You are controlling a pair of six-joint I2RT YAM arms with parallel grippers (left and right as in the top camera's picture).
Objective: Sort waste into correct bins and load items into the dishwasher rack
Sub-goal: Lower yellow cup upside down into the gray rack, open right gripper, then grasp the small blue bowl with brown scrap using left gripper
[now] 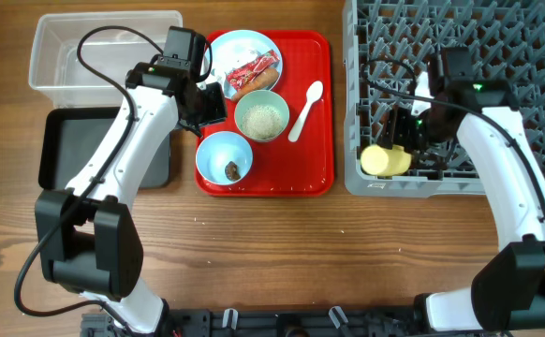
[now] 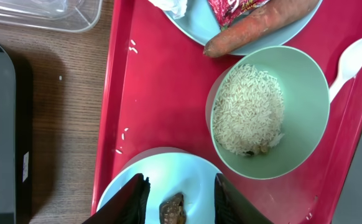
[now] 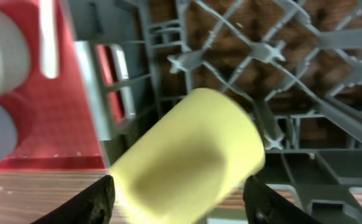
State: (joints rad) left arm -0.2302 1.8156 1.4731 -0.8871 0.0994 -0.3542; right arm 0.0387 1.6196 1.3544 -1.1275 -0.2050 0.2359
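The right claw [image 3: 178, 199] held the small yellow cup [image 1: 386, 160] on its side in the grey dishwasher rack's [image 1: 497, 37] front-left corner. The left claw [image 2: 179, 198] hung partly open over the light blue bowl [image 1: 224, 156], straddling the small brown lump [image 2: 172, 210].

Flat red serving tray [image 1: 315, 112] at centre, wooden table [image 1: 282, 243] beneath it
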